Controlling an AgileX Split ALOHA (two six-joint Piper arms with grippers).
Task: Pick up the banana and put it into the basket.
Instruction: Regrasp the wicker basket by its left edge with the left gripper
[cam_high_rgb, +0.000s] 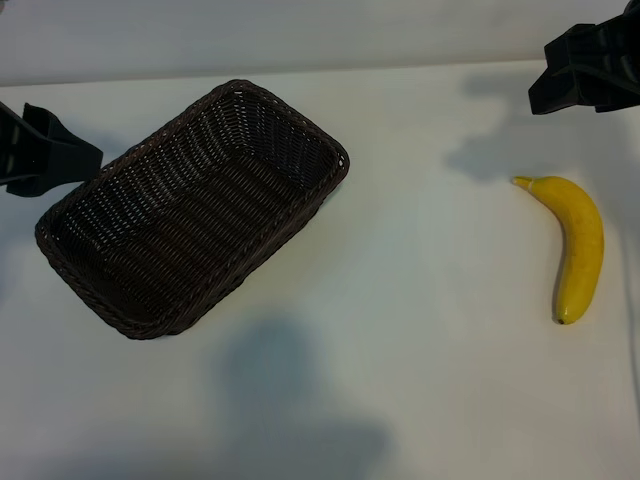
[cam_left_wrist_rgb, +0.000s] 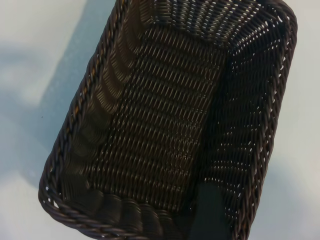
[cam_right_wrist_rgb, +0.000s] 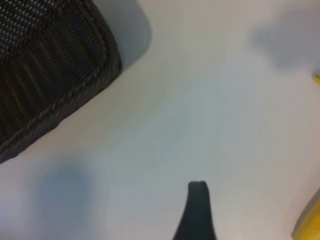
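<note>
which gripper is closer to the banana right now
Right. The right gripper hangs just beyond the banana, near its stem end. The left gripper is across the table, by the basket.

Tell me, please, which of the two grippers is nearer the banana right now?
The right gripper, at the exterior view's upper right, just beyond the banana. The left gripper sits across the table, beside the basket.

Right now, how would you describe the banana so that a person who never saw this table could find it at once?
Start from the white table and its largest thing, the dark woven basket on the left side. Look across to the far right edge: the banana lies there alone, below the right gripper. It is the only bright yellow, curved thing; all else is dark or white.
</note>
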